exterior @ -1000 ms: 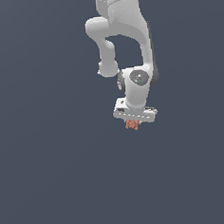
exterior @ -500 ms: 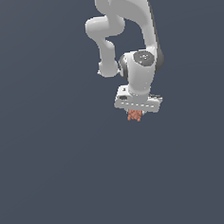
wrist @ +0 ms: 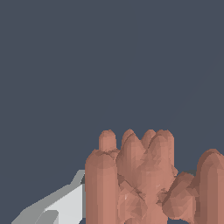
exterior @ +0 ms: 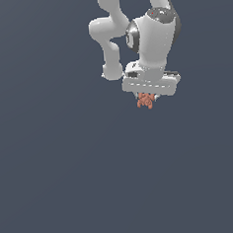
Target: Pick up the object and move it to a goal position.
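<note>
The object (exterior: pixel 145 101) — a small orange-red cluster of knobs — sits in the upper right of the exterior frame, hanging directly under my gripper (exterior: pixel 147 99) and touching it. In the wrist view the same lumpy thing (wrist: pixel 144 179) fills the lower half of the frame, its lobes standing up side by side, with one pale finger (wrist: pixel 65 203) pressed against its flank. So my claw is spread wide, gripping the object, and it lies straight between my fingertips, not off to either side. I judge the carry to the goal as the step in hand.

No long axis is plain; the cluster reads as roughly round. The second finger is hidden behind the lobes, the object is cut off by the wrist frame's lower edge, and no goal marker shows anywhere — only flat dark grey background (exterior: pixel 59 182).
</note>
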